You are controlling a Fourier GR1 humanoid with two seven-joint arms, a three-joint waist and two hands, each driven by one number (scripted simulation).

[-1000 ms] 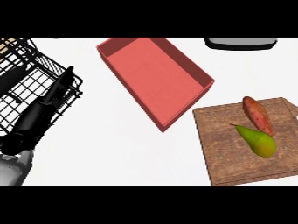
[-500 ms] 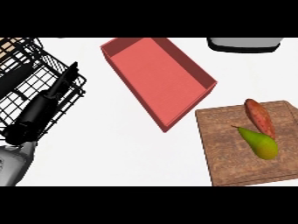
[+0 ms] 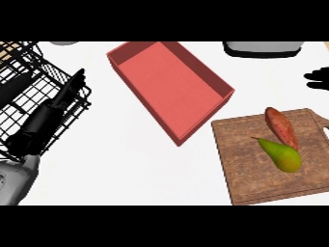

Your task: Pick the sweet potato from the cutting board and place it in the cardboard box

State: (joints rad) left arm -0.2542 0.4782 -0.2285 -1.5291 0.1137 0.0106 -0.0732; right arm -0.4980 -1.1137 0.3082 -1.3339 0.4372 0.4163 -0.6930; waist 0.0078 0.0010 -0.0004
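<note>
Better to lower right robot hand (image 3: 328,79), fingers apart at worktop's right edge, onto sweet potato (image 3: 281,127) lengthwise, avoiding pear (image 3: 281,155) touching it on cutting board (image 3: 252,164).

Single head view, seen from above and looking steeply down onto the white desk (image 3: 145,164), close enough to fill the frame with its top. Tilted slightly, so edges run on a slant. Black wire rack (image 3: 24,96) cut off at the left edge; brown wooden cutting board (image 3: 267,173) cropped at lower right; red rectangular tray-like box (image 3: 171,87) near centre. Grey forearm entering from the lower left corner, ending in the black left hand (image 3: 46,120); black right hand (image 3: 327,79) partly out of frame at the right edge. No second view, hence no shared ground.
</note>
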